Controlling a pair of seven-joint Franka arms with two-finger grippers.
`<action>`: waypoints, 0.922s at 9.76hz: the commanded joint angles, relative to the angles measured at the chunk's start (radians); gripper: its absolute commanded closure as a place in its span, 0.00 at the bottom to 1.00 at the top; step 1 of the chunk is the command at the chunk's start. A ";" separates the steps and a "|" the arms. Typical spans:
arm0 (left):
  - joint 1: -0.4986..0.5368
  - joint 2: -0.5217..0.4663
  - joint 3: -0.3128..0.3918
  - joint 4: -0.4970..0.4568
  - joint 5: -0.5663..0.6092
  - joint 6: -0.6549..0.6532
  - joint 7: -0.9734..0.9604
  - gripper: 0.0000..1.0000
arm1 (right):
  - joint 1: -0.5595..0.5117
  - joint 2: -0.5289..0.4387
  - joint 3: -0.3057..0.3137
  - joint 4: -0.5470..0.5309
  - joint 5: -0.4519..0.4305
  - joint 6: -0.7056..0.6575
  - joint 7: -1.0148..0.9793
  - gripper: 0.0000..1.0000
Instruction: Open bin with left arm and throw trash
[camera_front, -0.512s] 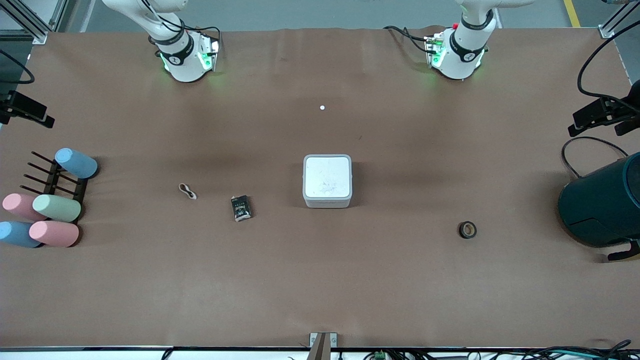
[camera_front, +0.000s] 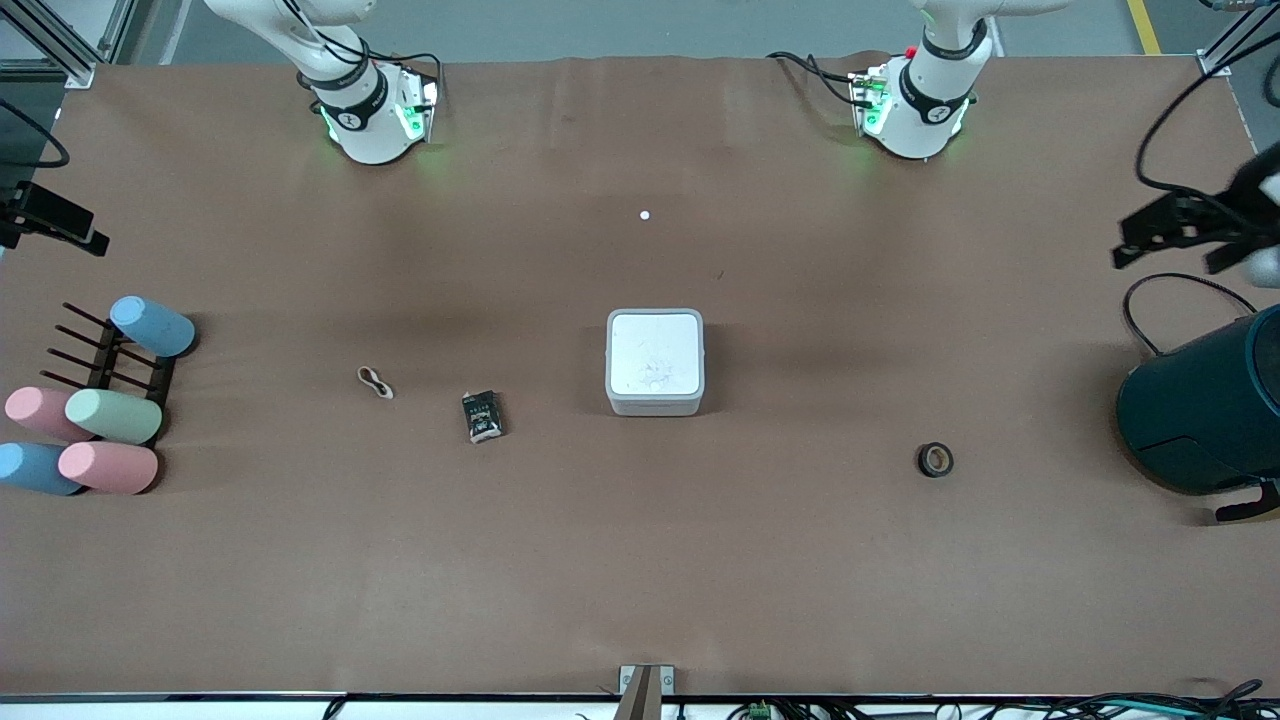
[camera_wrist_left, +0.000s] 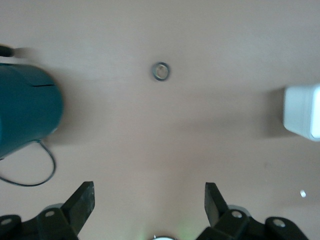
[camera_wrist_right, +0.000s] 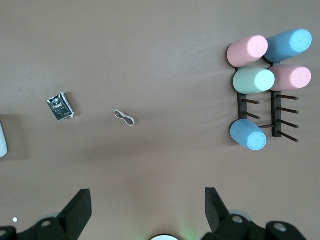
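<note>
1. The bin (camera_front: 655, 362) sits mid-counter, lid flat and closed.
2. Left hand (camera_wrist_left: 150, 200), spread wide and empty, hangs high near the tape ring (camera_front: 935, 460); it should approach the lid's edge squarely.
3. Right hand (camera_wrist_right: 147, 202), also wide and empty, waits.

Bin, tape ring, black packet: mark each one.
bin (camera_front: 655, 358), front view, middle of its shut flat lid.
tape ring (camera_front: 935, 460), front view, on its dark band.
black packet (camera_wrist_right: 61, 106), right wrist view, middle of its printed face.
</note>
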 joint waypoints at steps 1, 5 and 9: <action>-0.049 0.100 -0.112 0.028 -0.056 -0.004 -0.026 0.83 | -0.011 -0.011 0.007 -0.004 -0.009 -0.004 -0.012 0.00; -0.366 0.388 -0.168 0.054 -0.068 0.483 -0.459 0.98 | -0.010 -0.005 0.007 -0.004 0.001 -0.003 -0.005 0.00; -0.497 0.556 -0.166 0.042 0.073 0.714 -0.633 1.00 | 0.017 0.058 0.009 -0.013 0.005 -0.006 -0.002 0.00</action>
